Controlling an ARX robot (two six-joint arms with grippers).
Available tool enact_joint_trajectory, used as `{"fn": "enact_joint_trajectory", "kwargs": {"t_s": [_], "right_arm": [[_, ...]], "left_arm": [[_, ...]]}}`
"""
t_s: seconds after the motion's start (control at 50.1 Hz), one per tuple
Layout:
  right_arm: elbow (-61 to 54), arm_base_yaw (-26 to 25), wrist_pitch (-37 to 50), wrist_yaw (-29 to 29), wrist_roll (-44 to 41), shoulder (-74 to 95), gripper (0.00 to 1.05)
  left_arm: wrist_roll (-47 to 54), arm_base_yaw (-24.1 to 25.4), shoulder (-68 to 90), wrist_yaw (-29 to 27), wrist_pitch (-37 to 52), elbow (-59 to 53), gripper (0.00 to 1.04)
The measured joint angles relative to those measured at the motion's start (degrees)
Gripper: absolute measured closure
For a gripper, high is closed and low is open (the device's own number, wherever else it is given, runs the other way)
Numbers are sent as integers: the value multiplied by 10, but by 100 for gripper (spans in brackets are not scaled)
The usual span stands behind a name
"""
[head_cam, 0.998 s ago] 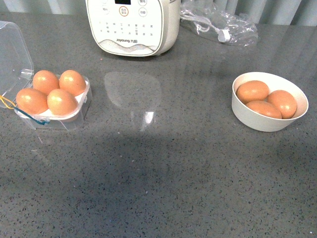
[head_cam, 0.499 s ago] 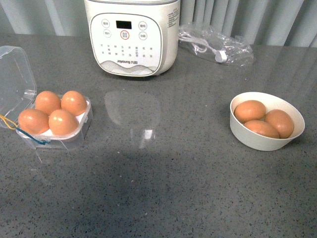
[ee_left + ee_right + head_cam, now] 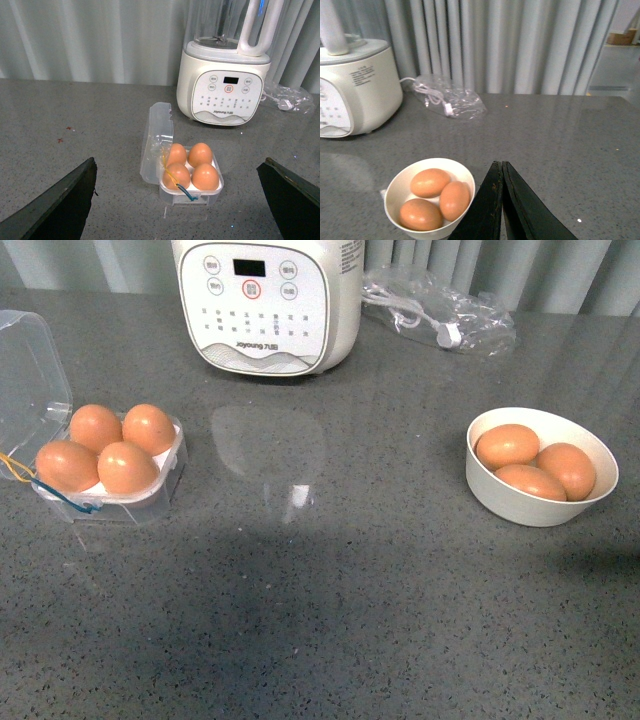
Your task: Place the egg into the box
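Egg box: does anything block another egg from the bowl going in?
Yes: four eggs already fill all four holes of the egg box, though its lid stands open. Nothing lies on the counter between bowl and box.

The box (image 3: 192, 186) holds four eggs (image 3: 200, 154), lid (image 3: 156, 140) open, near the white appliance (image 3: 225, 85).

Orange-brown eggs (image 3: 127, 467), clear box (image 3: 30, 370), white bowl (image 3: 520, 502), speckled grey table (image 3: 350, 620)
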Motion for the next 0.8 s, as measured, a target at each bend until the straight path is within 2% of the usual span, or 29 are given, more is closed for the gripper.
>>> {"fn": "enact_joint_trajectory", "kwargs": {"t_s": [0.16, 0.539, 0.799], "right_arm": [[-11, -24, -55, -7, 0, -65, 102], [-18, -24, -209, -9, 0, -237, 102], [-18, -24, -275, -9, 0, -305, 102]], "left_arm": [[0, 0, 0, 0, 0, 0, 7], [0, 0, 0, 0, 0, 0, 7], [0, 0, 0, 0, 0, 0, 7]]}}
